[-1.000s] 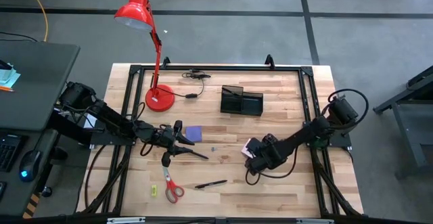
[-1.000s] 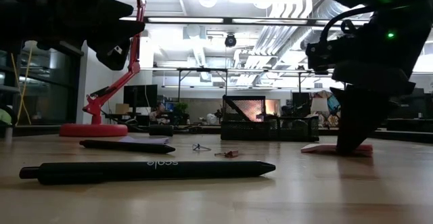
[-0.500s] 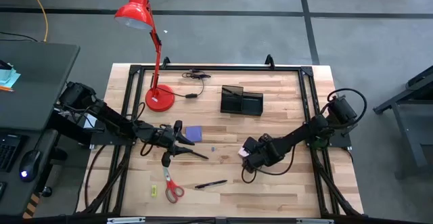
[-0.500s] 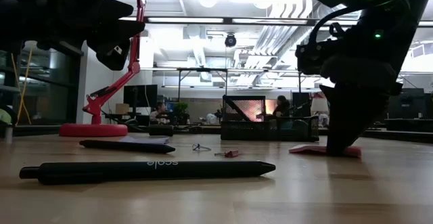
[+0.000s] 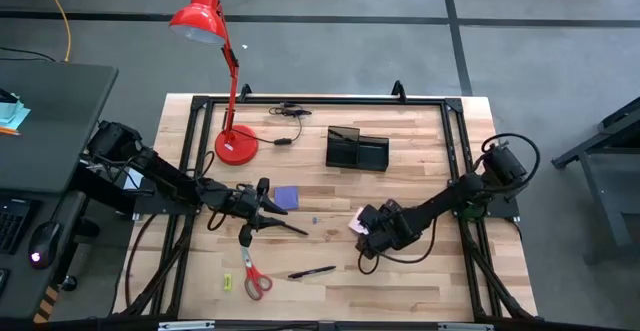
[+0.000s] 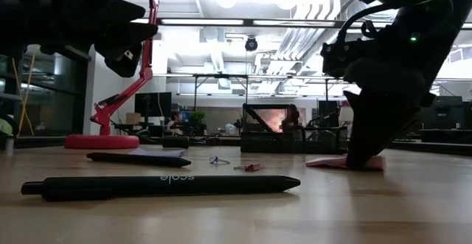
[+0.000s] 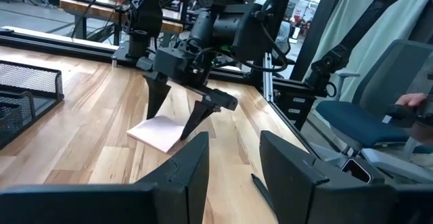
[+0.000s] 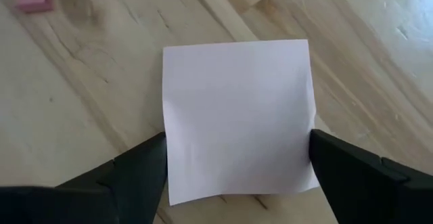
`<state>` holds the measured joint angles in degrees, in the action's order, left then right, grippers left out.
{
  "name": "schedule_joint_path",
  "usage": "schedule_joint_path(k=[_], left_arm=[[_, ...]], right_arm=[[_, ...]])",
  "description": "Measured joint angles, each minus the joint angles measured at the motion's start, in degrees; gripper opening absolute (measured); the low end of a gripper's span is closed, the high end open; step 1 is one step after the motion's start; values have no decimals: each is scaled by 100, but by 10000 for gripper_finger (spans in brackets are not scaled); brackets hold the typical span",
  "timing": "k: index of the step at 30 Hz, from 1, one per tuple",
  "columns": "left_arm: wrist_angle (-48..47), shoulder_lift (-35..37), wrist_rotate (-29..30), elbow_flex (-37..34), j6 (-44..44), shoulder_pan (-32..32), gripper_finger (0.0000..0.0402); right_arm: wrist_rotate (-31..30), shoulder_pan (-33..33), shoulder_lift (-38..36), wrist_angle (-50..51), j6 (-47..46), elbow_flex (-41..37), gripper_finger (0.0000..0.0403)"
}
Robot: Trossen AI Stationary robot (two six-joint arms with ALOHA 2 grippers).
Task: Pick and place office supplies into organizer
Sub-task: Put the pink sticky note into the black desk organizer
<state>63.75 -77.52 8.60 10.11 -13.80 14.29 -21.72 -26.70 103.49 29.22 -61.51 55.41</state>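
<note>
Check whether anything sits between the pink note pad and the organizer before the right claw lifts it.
Nothing visible blocks the way. The right claw straddles the pink note pad, fingers either side. From there to the organizer the high view shows bare wood; the small pink clip lies off to one side, toward the purple note pad.

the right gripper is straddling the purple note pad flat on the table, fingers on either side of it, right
Not quite: the pad is pink, not purple. The right wrist view shows the right gripper straddling the pink note pad, flat on the table, with a finger on either side. The purple note pad lies by the left gripper.
</note>
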Motion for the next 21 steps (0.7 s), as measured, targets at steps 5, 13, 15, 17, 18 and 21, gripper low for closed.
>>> schedule_joint_path(k=[5,13,15,17,18,21], left_arm=[[-18,0,2,0,0,0,117],[-46,0,2,0,0,2,117],[-48,0,2,0,0,0,117],[-48,0,2,0,0,1,117],[-48,0,2,0,0,0,117],[-48,0,2,0,0,1,117]], right_arm=[[-224,-11,12,-104,6,-8,327],[-560,-7,19,-96,-14,-17,327],[-680,-7,19,-97,-13,-17,327],[-782,-7,19,-109,-16,-17,327],[-831,-7,19,-124,-16,-17,327],[-954,-4,18,-186,-16,-17,327]])
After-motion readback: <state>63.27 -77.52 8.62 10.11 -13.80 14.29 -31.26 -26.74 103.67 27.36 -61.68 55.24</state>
